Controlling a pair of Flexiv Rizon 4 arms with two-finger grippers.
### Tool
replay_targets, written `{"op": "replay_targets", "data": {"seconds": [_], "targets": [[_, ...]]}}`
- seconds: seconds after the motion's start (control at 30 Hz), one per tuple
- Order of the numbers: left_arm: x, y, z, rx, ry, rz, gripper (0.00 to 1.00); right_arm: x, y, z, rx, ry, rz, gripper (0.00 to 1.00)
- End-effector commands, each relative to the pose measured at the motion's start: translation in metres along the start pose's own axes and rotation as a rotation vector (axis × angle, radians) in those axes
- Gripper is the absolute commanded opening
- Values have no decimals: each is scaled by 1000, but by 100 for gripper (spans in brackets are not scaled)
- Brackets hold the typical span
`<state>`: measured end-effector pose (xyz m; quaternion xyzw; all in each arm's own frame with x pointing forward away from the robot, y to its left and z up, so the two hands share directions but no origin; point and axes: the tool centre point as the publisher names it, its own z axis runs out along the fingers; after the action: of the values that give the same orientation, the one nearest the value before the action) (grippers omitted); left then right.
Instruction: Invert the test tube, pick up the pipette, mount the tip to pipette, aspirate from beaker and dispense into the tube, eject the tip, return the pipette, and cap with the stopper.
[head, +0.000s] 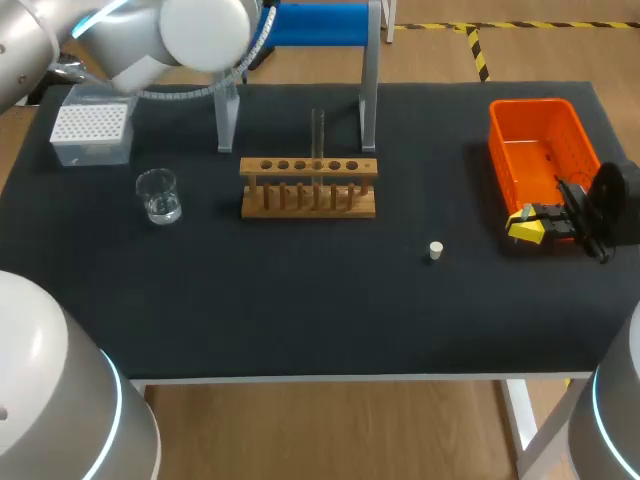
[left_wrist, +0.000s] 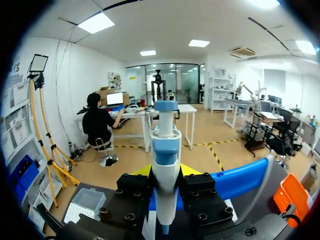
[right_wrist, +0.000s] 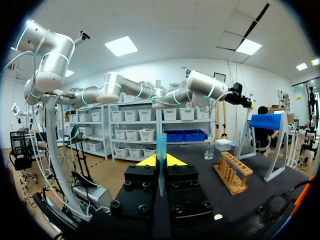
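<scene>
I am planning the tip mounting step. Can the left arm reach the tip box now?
Probably yes. The left gripper, shut on the pipette, is near the tip box, whose top looks uncovered; the beaker stands apart, nearer the front.

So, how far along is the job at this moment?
The test tube stands in the rack, so the inverting looks done. In hand: the left gripper has its jaws shut on the pipette. To do: mount the tip held in the right gripper, draw from the beaker, dispense, eject, return the pipette, and cap; the stopper lies on the table.
</scene>
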<state>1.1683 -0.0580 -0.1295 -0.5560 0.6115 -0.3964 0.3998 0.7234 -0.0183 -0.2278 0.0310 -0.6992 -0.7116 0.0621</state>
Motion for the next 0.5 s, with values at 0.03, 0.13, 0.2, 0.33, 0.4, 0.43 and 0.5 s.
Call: {"op": "replay_targets", "data": {"seconds": [0.03,0.13,0.2,0.33,0.4,0.43,0.5], "targets": [[-15,-15,-21,-25,177,68,0,1,0,0,1,0,-1,0],[-18,-25,-34,-35,261,121,0,1,0,0,1,0,-1,0],[-21,-28,-41,-59,299,167,0,1,0,0,1,0,-1,0],[-34,-32,-52,-93,347,193,0,1,0,0,1,0,-1,0],[-40,-33,-59,-104,397,207,0,1,0,0,1,0,-1,0],[-44,-34,-61,-109,416,202,0,1,0,0,1,0,-1,0],[-50,-36,-67,-130,441,230,0,1,0,0,1,0,-1,0]]}}
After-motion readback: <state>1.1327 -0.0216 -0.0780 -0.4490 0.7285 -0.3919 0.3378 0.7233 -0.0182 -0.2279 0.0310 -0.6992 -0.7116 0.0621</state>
